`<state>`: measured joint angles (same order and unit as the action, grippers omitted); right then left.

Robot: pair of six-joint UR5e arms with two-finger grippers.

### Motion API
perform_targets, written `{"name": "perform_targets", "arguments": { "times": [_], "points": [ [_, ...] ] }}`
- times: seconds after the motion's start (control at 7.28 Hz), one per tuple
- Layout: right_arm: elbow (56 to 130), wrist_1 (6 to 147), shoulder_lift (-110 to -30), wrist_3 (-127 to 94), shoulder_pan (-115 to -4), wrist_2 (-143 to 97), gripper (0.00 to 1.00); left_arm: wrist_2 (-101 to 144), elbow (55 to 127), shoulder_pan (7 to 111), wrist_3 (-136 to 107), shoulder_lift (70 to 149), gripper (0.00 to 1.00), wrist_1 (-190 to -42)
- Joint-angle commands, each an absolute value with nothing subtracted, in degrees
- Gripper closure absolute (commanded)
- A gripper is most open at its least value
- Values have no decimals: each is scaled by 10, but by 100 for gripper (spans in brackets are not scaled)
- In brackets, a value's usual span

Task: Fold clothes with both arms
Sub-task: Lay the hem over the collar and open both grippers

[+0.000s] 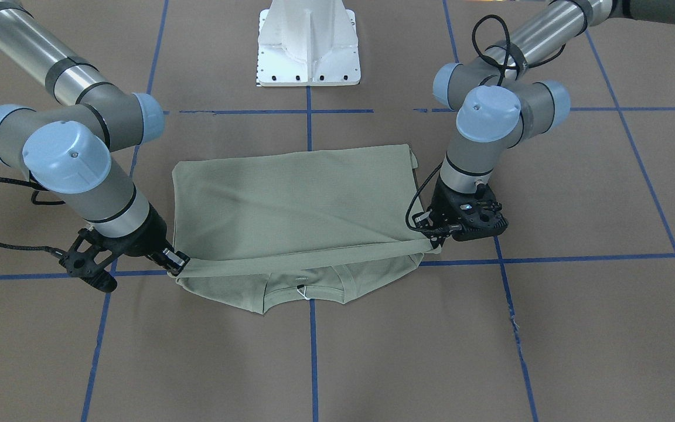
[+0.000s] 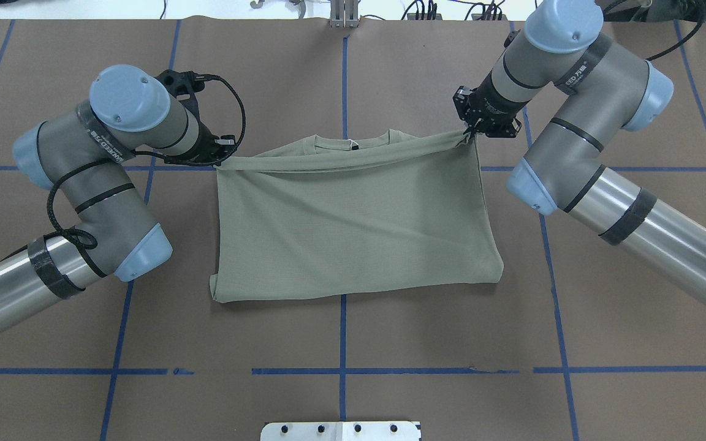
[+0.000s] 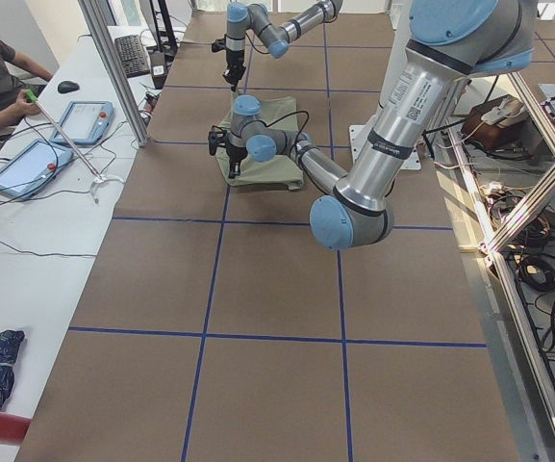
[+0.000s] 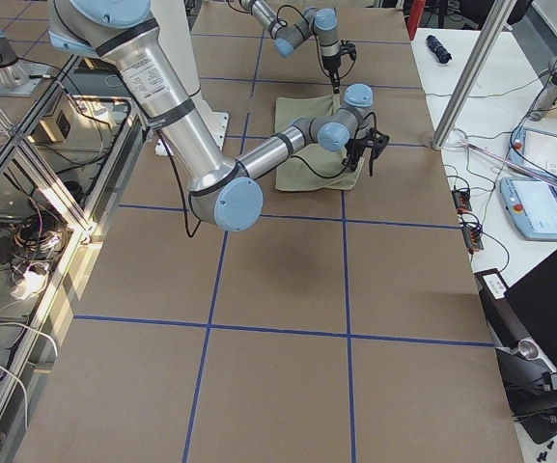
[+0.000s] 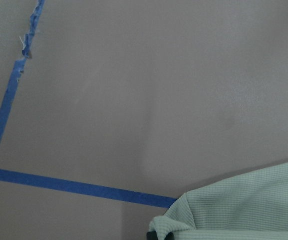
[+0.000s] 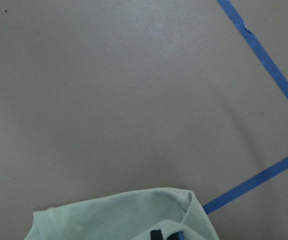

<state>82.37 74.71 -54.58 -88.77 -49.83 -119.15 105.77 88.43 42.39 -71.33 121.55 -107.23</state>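
The sage-green shirt (image 2: 353, 226) lies on the brown table, its lower half folded up over the body toward the collar (image 1: 301, 287). My left gripper (image 2: 221, 160) is shut on one corner of the lifted edge, and this left gripper (image 1: 431, 231) sits at the shirt's right in the front-facing view. My right gripper (image 2: 469, 133) is shut on the other corner, low at the left as the right gripper (image 1: 176, 265). The edge stretches taut between them, just short of the neckline. Each wrist view shows a pinched fold of shirt (image 5: 243, 205) (image 6: 124, 215) over the table.
The white pedestal (image 1: 308, 47) stands at the robot's side of the table. Blue tape lines (image 2: 342, 370) cross the brown table. A side bench (image 3: 27, 164) holds tablets and a keyboard, with a person seated there. Metal posts (image 4: 471, 72) stand by the table edge.
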Motion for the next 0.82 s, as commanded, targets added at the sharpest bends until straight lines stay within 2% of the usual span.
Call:
{"name": "perform_targets", "arguments": {
  "times": [0.0, 0.69],
  "points": [
    [817, 747, -538, -888, -498, -1191, 100, 1058, 881, 429, -712, 1216, 100, -1072],
    [821, 747, -536, -878, -499, -1194, 100, 1059, 882, 428, -715, 1221, 100, -1074]
  ]
}}
